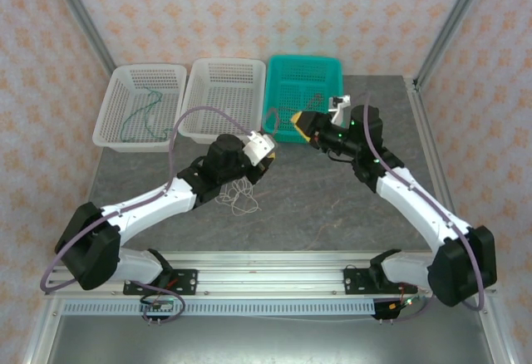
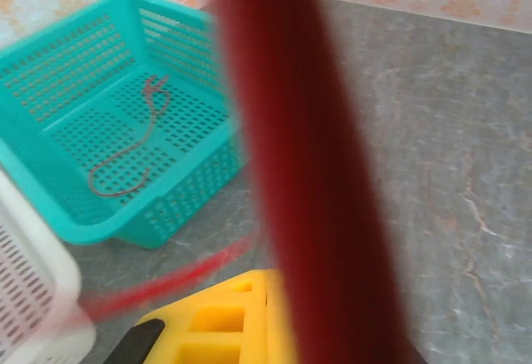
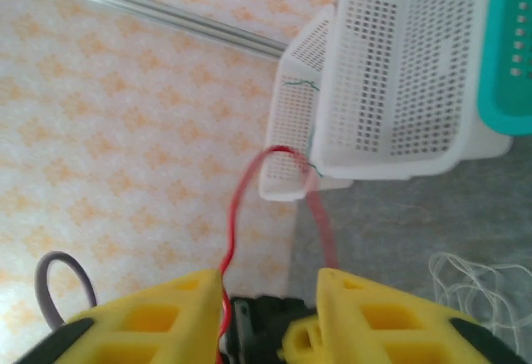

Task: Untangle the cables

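Red cable (image 3: pixel 235 214) strung between the two arms, above the desk (image 1: pixel 332 206). Left fingers (image 1: pixel 264 150) pressed together. In the left wrist view the red strand blurs right across the lens and drops toward the yellow finger (image 2: pixel 220 327), so I judge they are pinching it. Right fingers (image 1: pixel 301 121) spread, with a clear gap in the right wrist view. The strand lies along the inner face of one finger, unclamped, then loops up beyond the tips and doubles back.

White cable (image 1: pixel 241 199) sits in a loose heap on the desk just below the left fingers. Green cable (image 1: pixel 137 115) is in the white basket (image 1: pixel 125 142), well left of both pairs. Red-brown cable (image 2: pixel 125 164) lies alone in the teal basket (image 2: pixel 75 214), just behind the right fingers.

Risks as I read them:
- One pinch only. A thin, slick strand could slide out if I pull fast.
- The free end could trail down into the white heap and knot again.
- The loop could hook the open right finger or a basket rim and jerk taut.
- Left wrist view is partly blocked, so I am steering half-blind there.
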